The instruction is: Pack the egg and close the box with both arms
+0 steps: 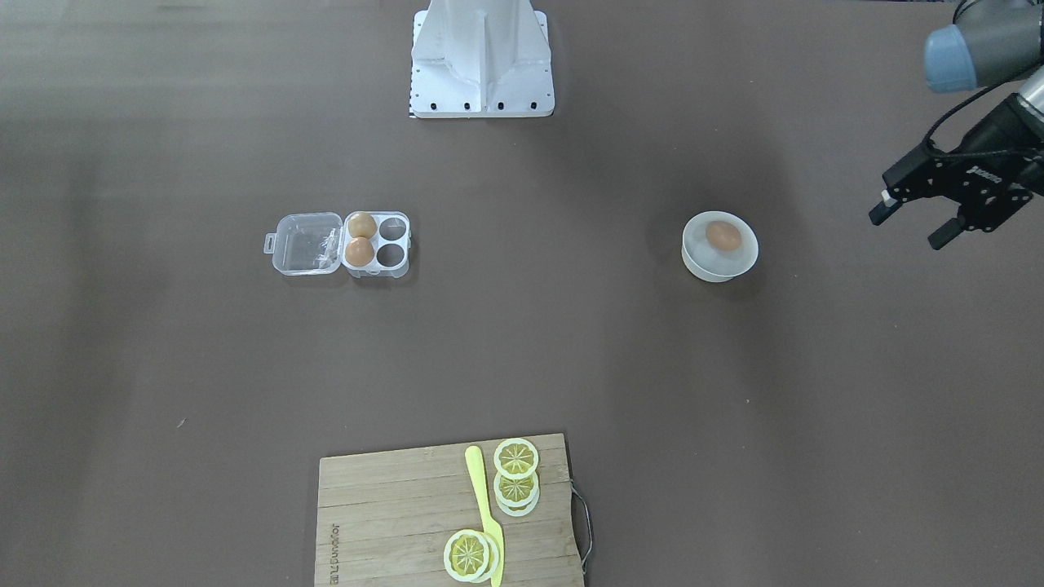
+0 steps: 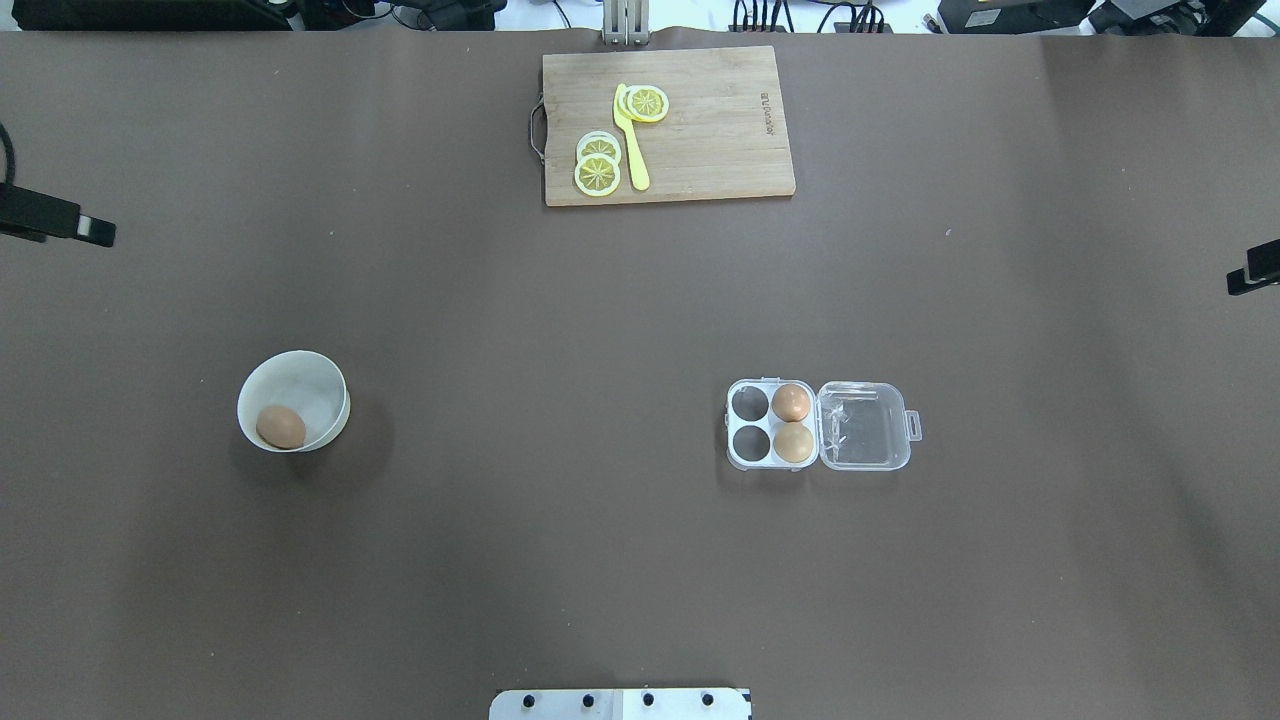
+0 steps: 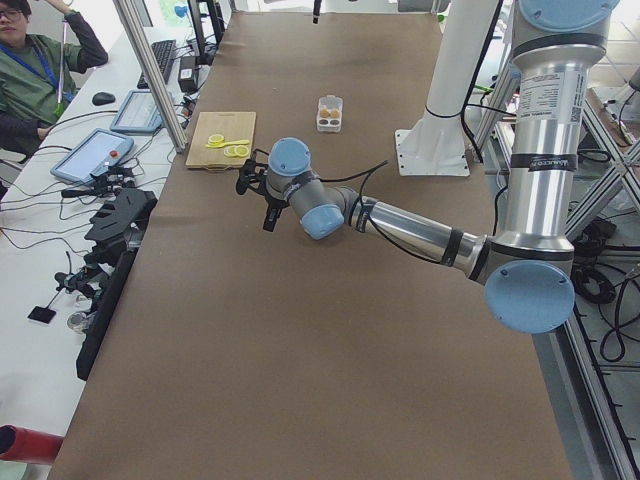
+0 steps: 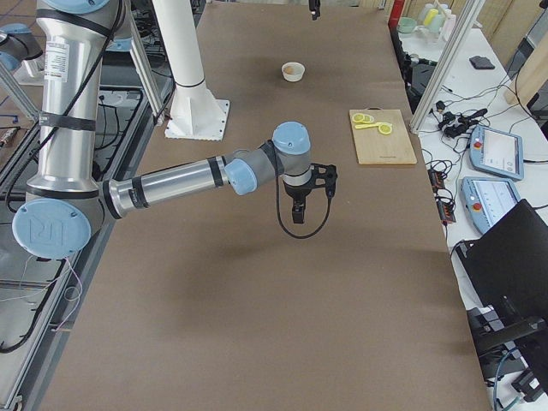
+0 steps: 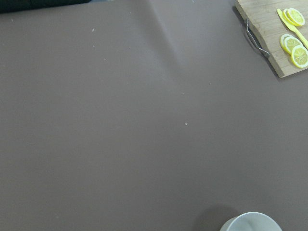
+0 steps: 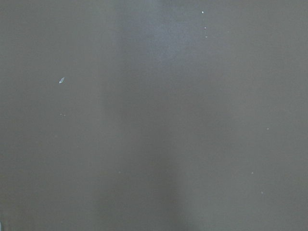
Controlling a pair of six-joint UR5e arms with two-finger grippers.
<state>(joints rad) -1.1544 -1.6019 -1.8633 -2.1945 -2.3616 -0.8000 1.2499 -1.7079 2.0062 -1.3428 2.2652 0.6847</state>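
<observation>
One tan egg (image 2: 281, 427) lies in a round white bowl (image 2: 325, 385) on the left half of the table; it also shows in the front view (image 1: 723, 236). The clear four-cell box (image 2: 748, 462) sits right of centre with its lid (image 2: 865, 425) folded open to the outside. Two eggs (image 2: 791, 402) fill the cells by the hinge; the other two cells are empty. My left gripper (image 1: 911, 226) hovers open and empty, well outside the bowl. My right gripper (image 2: 1252, 272) shows only as a tip at the table's right edge, far from the box.
A wooden cutting board (image 2: 720, 150) with lemon slices (image 2: 597, 175) and a yellow knife (image 2: 630, 140) lies at the far middle edge. The robot's white base (image 1: 481, 57) stands at the near middle. The left wrist view shows the bowl rim (image 5: 250, 221) and the board corner (image 5: 269, 33).
</observation>
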